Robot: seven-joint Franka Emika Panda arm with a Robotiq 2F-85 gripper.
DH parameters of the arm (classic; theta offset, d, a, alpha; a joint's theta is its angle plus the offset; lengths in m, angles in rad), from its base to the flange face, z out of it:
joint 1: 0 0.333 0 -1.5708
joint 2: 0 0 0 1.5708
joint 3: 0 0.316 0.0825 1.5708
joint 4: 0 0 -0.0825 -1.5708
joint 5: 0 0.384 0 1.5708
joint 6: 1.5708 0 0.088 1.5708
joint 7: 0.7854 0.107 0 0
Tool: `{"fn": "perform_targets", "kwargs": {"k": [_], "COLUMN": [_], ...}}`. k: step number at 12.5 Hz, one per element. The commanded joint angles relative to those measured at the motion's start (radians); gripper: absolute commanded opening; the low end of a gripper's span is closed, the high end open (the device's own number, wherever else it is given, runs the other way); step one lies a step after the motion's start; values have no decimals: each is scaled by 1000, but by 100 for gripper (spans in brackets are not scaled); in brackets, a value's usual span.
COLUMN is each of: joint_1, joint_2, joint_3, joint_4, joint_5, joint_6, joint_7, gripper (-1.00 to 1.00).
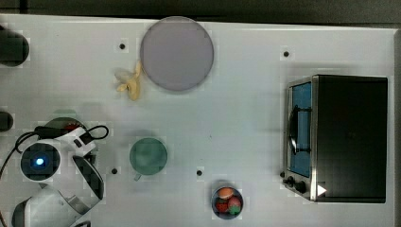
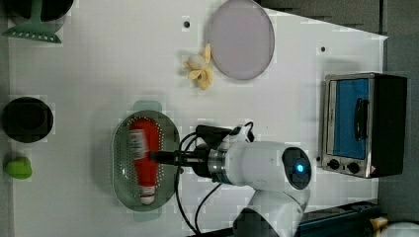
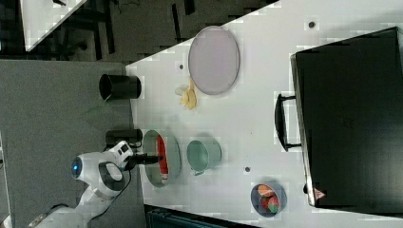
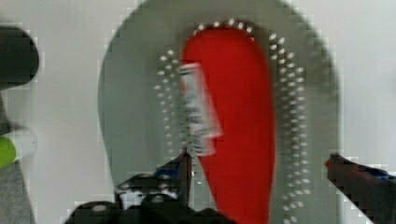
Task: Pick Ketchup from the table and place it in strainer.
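Observation:
The red ketchup (image 2: 145, 158) lies lengthwise inside the pale mint-green strainer (image 2: 118, 148), with its white label facing up. My gripper (image 2: 158, 157) hovers over the bottle's middle. In the wrist view the gripper (image 4: 259, 161) is open, and its dark fingers (image 4: 180, 170) stand wide apart on either side of the ketchup (image 4: 243, 116) without holding it. The perforated bottom of the strainer (image 4: 130, 93) shows around the bottle. In the right view the ketchup (image 3: 162, 154) rests in the strainer (image 3: 173, 152) near the table's edge. The arm covers most of both in the top view.
A teal cup (image 1: 148, 156) stands close to the strainer. Farther off are a purple plate (image 1: 176, 53), a banana (image 1: 132, 82), a bowl of red and orange pieces (image 1: 227, 202) and a toaster oven (image 1: 340, 137). A black cup (image 2: 27, 119) sits on the table, by its edge.

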Motion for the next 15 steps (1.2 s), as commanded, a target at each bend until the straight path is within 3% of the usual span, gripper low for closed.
{"fn": "perform_targets", "kwargs": {"k": [1, 4, 7, 12, 15], "joint_1": [-43, -109, -161, -182, -185], "joint_2": [-181, -326, -423, -503, -533], "joint_3": [11, -11, -98, -352, -512], "joint_4": [81, 159, 248, 354, 365], "joint_5": [9, 17, 91, 136, 136], "joint_6": [-161, -445, -654, -852, -868], "joint_7": [93, 85, 62, -50, -103], "gripper": [100, 100, 100, 100, 100]}}
